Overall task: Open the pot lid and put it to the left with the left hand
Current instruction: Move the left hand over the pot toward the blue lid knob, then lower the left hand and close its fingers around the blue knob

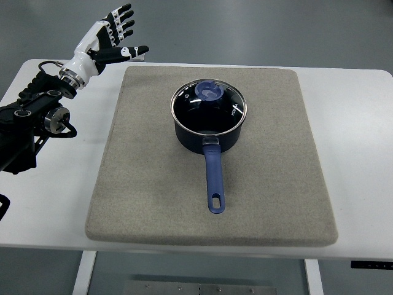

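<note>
Lid [209, 104] sits on pot [207, 136]; left hand [115, 34] hovers apart, fingers spread.

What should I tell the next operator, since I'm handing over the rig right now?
Left hand: open, holding nothing, raised past the mat's far left corner.
Right arm: out of view.
Pot sits on the grey mat, handle pointing toward the robot.
Glass lid is on the pot, blue knob untouched.
Done: nothing yet.
Left: grasp the knob, lift the lid, set it down left of the pot.
</note>
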{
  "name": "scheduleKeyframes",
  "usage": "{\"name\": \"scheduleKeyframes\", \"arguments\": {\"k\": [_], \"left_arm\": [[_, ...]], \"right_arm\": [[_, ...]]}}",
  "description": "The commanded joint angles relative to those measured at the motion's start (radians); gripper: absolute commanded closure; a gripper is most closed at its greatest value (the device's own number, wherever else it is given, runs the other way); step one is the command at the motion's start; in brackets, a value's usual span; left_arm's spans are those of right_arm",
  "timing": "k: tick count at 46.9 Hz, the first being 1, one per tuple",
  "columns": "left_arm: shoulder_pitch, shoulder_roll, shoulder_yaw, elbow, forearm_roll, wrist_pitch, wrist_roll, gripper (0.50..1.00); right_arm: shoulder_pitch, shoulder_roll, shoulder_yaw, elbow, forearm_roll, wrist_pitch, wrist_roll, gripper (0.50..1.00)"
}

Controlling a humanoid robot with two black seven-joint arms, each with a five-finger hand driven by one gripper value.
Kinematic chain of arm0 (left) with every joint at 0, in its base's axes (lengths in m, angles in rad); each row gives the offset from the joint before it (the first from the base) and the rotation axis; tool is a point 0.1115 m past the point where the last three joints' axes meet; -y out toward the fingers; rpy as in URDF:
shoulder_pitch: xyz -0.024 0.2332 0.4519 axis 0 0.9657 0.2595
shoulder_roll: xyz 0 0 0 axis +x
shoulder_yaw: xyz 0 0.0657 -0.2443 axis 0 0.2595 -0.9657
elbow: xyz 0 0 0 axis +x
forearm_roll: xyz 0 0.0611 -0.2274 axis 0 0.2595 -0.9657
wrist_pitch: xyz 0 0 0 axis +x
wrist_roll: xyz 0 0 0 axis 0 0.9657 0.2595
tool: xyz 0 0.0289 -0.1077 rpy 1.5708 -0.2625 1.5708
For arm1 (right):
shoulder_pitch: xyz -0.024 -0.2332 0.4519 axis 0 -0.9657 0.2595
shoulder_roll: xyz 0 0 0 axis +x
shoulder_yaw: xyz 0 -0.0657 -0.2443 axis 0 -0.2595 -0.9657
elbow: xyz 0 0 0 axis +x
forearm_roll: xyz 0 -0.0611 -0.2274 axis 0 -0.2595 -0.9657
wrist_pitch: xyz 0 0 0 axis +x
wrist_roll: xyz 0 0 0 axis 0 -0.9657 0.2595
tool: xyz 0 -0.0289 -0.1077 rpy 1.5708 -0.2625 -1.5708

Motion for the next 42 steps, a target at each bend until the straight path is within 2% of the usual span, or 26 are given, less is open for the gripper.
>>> {"name": "scheduleKeyframes", "arguments": {"k": [1,15,24,42], "left_arm": [[-0.027,0.004,0.002,-0.028,0.07,-0.001,0.0,0.516],[-0.106,0.039,0.042,-0.143,0.392,-0.001,0.0,0.525],[-0.182,0.038,0.177,-0.145,0.519,0.01,0.0,0.557],[-0.285,0.01,0.222,-0.145,0.808,0.011,0.0,0.557]], "right_arm": [[0.0,0.0,0.001,0.0,0.0,0.0,0.0,0.583],[0.0,0.0,-0.001,0.0,0.0,0.0,0.0,0.583],[0.0,0.0,0.001,0.0,0.0,0.0,0.0,0.583],[0.0,0.0,-0.001,0.0,0.0,0.0,0.0,0.583]]}}
